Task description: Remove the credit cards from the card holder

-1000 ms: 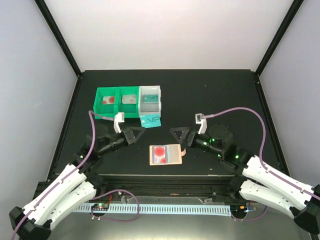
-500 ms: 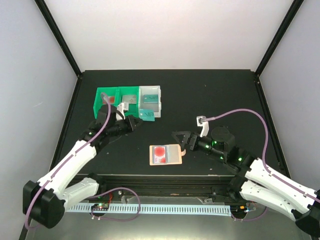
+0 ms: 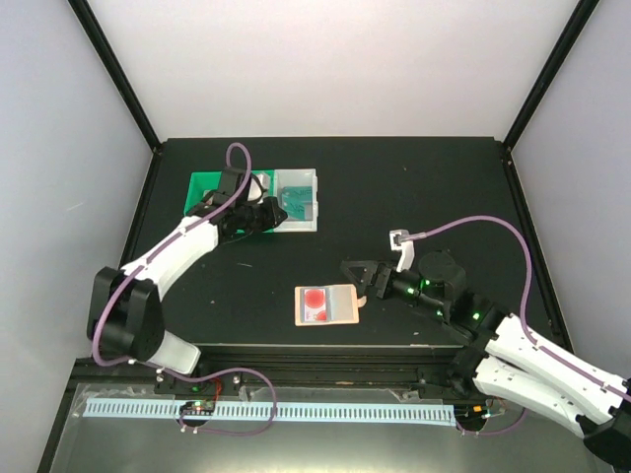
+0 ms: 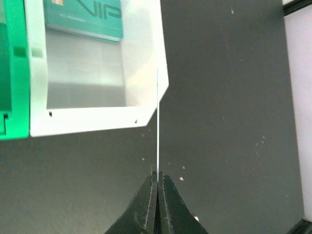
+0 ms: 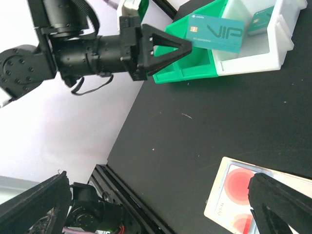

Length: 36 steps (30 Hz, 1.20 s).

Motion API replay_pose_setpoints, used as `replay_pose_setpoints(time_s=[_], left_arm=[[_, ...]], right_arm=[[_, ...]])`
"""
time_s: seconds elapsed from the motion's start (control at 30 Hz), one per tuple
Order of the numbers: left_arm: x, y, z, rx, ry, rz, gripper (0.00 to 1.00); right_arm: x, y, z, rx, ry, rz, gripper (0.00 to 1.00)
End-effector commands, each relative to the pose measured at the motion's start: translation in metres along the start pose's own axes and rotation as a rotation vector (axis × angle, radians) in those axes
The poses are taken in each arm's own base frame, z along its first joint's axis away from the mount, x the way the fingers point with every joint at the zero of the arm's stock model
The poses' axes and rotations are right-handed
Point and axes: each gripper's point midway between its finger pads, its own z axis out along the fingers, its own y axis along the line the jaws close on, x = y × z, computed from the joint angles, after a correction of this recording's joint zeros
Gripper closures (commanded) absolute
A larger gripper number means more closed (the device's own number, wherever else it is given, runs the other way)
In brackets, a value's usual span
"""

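Note:
The tan card holder [image 3: 342,305] lies open on the black table with a red-pink credit card [image 3: 315,301] in its pocket. The same card holder [image 5: 215,197] and card [image 5: 239,181] show in the right wrist view. My left gripper [image 3: 268,214] is shut on a teal credit card [image 5: 214,33] and holds it over the white bin [image 3: 314,202]. From the left wrist that card [image 4: 157,117] appears edge-on above the bin's rim. A second teal card [image 4: 83,14] lies in the bin. My right gripper [image 3: 355,281] stands open just right of the card holder, with nothing in it.
A green bin [image 3: 202,187] with two compartments adjoins the white bin [image 4: 97,122] at the back left. The table's raised black frame runs along the left edge [image 5: 105,175]. Cables loop from both wrists.
My left arm has swung away from the card holder to the back left, carrying the teal card to the white bin. The right gripper has shifted slightly toward the card holder.

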Motion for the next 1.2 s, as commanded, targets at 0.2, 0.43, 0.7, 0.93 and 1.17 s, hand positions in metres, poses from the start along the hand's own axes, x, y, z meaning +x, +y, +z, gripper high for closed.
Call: replay_pose_setpoints(time_s=[0.2,0.43,0.7,0.93,1.17], left_arm=[[-0.056,0.02,0.036,-0.089,-0.032,0.019,0.98],[-0.072,0.024,0.064,-0.075,-0.011,-0.015,0.98],[-0.08,0.031,0.089,-0.077,0.004,-0.035,0.98],[-0.085,0.04,0.105,-0.097,0.007,-0.046,0.99],[-0.087,0.039,0.118,-0.065,0.019,-0.067,0.98]], right_arm=[[0.002,-0.01,-0.003,0.044,-0.005,-0.019,0.0],[0.0,-0.007,-0.004,0.042,-0.004,-0.01,0.0],[-0.001,-0.009,-0.006,0.054,-0.012,-0.004,0.0],[-0.002,-0.008,-0.007,0.063,-0.007,-0.012,0.0],[-0.001,-0.011,-0.006,0.074,-0.003,-0.016,0.0]])
